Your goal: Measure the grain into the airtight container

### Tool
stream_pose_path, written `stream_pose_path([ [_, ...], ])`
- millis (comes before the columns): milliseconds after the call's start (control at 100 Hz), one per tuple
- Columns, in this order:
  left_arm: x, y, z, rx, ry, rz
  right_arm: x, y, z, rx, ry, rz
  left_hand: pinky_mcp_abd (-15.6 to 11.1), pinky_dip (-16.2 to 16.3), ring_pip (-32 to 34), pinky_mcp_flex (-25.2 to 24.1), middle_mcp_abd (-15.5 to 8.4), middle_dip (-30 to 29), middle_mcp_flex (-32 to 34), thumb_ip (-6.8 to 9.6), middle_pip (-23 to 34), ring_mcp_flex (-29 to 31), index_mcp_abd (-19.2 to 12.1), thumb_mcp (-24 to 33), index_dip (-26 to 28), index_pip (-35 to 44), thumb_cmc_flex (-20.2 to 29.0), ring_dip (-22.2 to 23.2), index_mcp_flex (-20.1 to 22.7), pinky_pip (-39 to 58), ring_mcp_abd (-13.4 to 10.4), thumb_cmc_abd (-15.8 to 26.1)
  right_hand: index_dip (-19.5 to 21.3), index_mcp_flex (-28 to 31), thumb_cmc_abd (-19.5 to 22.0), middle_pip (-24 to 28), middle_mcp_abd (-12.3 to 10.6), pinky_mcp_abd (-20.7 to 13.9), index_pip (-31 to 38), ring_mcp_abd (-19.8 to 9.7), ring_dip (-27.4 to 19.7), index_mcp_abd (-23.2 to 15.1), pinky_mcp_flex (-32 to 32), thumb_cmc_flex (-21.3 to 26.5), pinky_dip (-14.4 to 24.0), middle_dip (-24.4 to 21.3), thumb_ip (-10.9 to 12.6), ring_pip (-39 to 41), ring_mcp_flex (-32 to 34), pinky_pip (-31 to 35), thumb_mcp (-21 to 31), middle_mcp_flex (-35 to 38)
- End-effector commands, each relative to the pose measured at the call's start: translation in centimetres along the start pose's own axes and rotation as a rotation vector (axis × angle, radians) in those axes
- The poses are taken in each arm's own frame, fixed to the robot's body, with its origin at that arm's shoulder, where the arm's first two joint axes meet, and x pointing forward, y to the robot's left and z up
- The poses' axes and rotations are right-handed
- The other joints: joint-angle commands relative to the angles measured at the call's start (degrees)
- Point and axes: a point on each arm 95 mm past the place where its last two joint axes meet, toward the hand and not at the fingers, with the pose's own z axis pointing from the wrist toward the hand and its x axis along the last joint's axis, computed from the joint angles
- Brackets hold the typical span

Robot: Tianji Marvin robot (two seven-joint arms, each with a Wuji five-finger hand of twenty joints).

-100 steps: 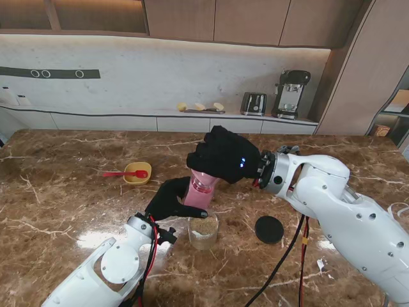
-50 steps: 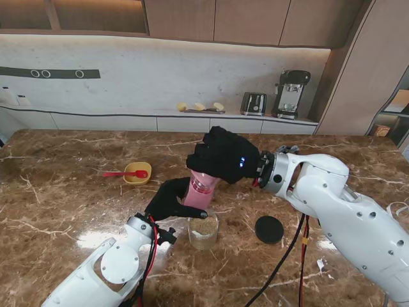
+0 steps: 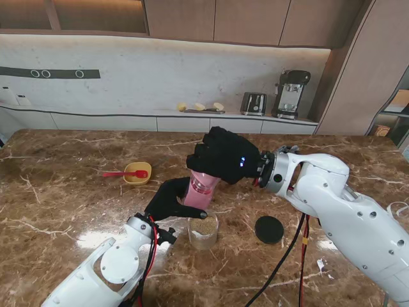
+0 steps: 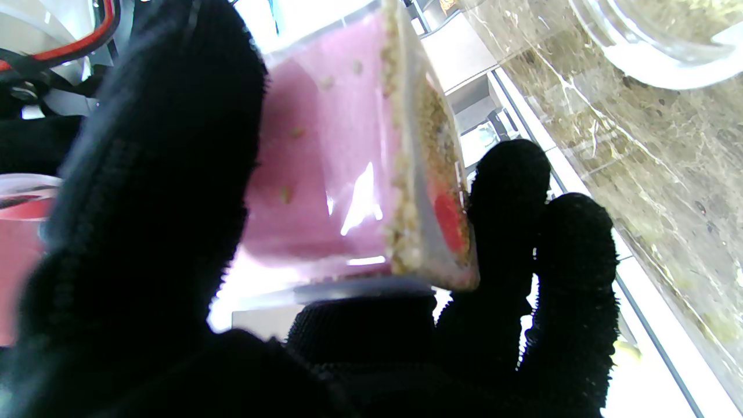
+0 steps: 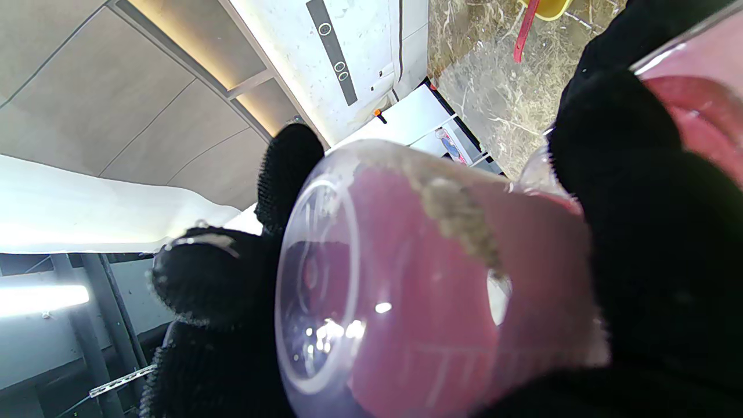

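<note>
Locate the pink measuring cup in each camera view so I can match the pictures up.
Stand view: pink measuring cup at table centre, tilted, held between the right hand and the left hand, above the glass container.
Left wrist view: cup fills the middle, grain along its wall, left hand fingers beside it.
Right wrist view: cup fills the centre, base toward the camera.
Shared landmark: the marble table.
</note>
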Motion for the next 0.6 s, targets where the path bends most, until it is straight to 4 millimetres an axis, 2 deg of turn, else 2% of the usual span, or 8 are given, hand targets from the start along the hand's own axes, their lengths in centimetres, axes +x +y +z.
stream_pose_path([
  [0,0.30,0.06,0.18,0.005,0.009,-0.005,0.19,-0.20,-0.02,0.012,0.004,0.008,-1.02,0.75,3.32,0.45,-7.85,4.14,7.82,0.62,7.98,2.99,-17.64,29.91,4.79,17.59,12.56,0.10,12.90,3.43,-3.61,24.01,0.55,3.35,10.95,1.52,0.09,-7.94,-0.78,-9.09,3.90,-3.89,0.23,0.61,1.50,-2.56,0.90,5.66,1.78,0.53,12.26,-0.39],
  [100,0.31,0.04,0.19,0.006,0.010,-0.004,0.17,-0.20,-0.01,0.011,0.005,0.010,-0.92,0.74,3.35,0.46,-7.76,4.16,7.79,0.61,7.97,3.03,-17.56,29.96,4.79,17.59,12.61,0.12,12.94,3.41,-3.61,23.94,1.18,4.03,10.98,1.84,0.17,-7.94,-1.41,-9.06,3.96,-3.60,0.23,-0.89,1.49,-3.57,1.19,5.76,1.80,0.53,12.06,-0.29],
  [180,0.31,0.04,0.19,0.006,0.010,-0.004,0.17,-0.17,0.01,0.013,0.007,0.006,-0.82,0.75,3.32,0.45,-7.67,4.17,7.77,0.60,7.95,2.99,-17.39,29.98,4.78,17.57,12.63,0.11,12.94,3.41,-3.52,24.00,-0.28,3.31,9.24,-0.51,0.16,-7.94,1.06,-9.27,3.88,-4.73,0.23,9.85,1.49,1.22,1.06,5.64,2.09,0.53,17.34,1.40],
  [250,0.30,0.06,0.19,0.006,0.009,-0.005,0.18,-0.17,0.01,0.014,0.007,0.007,-0.81,0.75,3.31,0.44,-7.69,4.19,7.78,0.60,7.96,2.96,-17.40,29.99,4.78,17.56,12.66,0.12,12.97,3.40,-3.48,24.03,0.08,4.04,8.58,-1.47,0.16,-7.75,-0.17,-8.95,3.58,-4.22,0.26,13.05,1.49,1.88,1.01,5.61,2.08,0.53,19.39,1.82],
  [370,0.30,0.08,0.18,0.007,0.009,-0.006,0.16,-0.19,0.00,0.012,0.009,0.012,-0.82,0.75,3.31,0.35,-7.64,4.20,7.77,0.58,7.95,2.95,-17.42,29.94,4.77,17.53,12.64,0.14,12.94,3.36,-3.51,24.00,0.90,3.99,9.56,1.14,0.17,-7.66,-1.46,-9.03,3.88,-3.56,0.27,-0.28,1.50,-2.27,1.70,5.55,1.81,0.51,13.34,-0.11],
  [450,0.30,0.07,0.18,0.008,0.009,-0.006,0.14,-0.19,0.00,0.012,0.011,0.015,-0.82,0.76,3.30,0.32,-7.60,4.23,7.73,0.58,7.95,2.92,-17.43,29.91,4.76,17.50,12.67,0.14,12.91,3.36,-3.44,23.99,2.19,4.79,11.37,2.06,0.22,-7.66,-3.63,-8.92,3.96,-2.87,0.27,-2.35,1.50,-4.17,2.44,5.55,1.61,0.51,9.35,-0.42],
  [510,0.31,0.06,0.17,0.008,0.009,-0.006,0.14,-0.19,0.03,0.013,0.012,0.016,-0.82,0.78,3.28,0.36,-7.65,4.21,7.77,0.59,7.93,2.88,-17.50,29.93,4.76,17.50,12.68,0.15,12.91,3.38,-3.51,24.00,0.61,3.58,8.64,0.90,0.13,-7.66,-0.34,-9.11,3.91,-4.32,0.27,4.97,1.50,-0.50,1.66,5.55,1.92,0.51,15.44,0.58],
  [590,0.31,0.06,0.17,0.009,0.009,-0.006,0.16,-0.21,0.07,0.017,0.011,0.016,-0.84,0.78,3.28,0.30,-7.71,4.20,7.71,0.59,7.89,2.86,-17.42,29.91,4.77,17.51,12.65,0.16,12.92,3.36,-3.53,24.06,-0.01,4.38,11.93,-1.24,0.10,-7.42,-0.01,-9.04,3.81,-4.75,0.31,13.61,1.51,1.62,0.46,5.42,2.23,0.53,17.92,2.08],
])
